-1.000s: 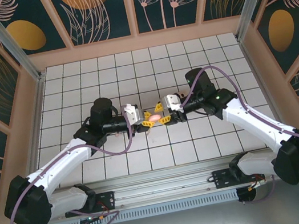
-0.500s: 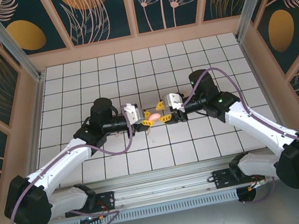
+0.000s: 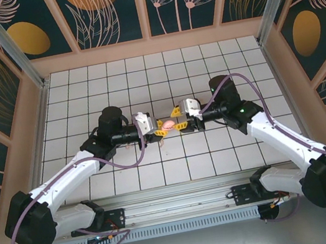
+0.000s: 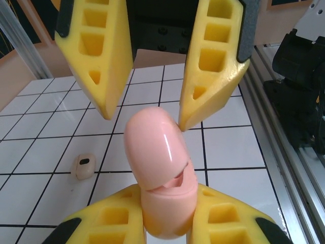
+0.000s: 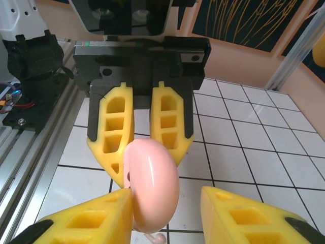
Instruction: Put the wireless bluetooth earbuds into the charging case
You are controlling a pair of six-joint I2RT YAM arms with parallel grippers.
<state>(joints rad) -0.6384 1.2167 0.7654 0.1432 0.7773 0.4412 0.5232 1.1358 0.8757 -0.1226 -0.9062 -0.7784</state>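
Left gripper (image 3: 160,128) now clamps charging case (image 4: 158,168) tight; right gripper (image 3: 177,119), spread, has drifted toward 12 o'clock. Case ajar; earbud (image 4: 83,166) at its 9 o'clock lies loose.

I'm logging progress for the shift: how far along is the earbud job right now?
Done: the charging case is off the table, clamped in the left tool, its lid ajar. In hand: the right tool stands open around the lid. Left: two earbuds lie on the table, outside the case.
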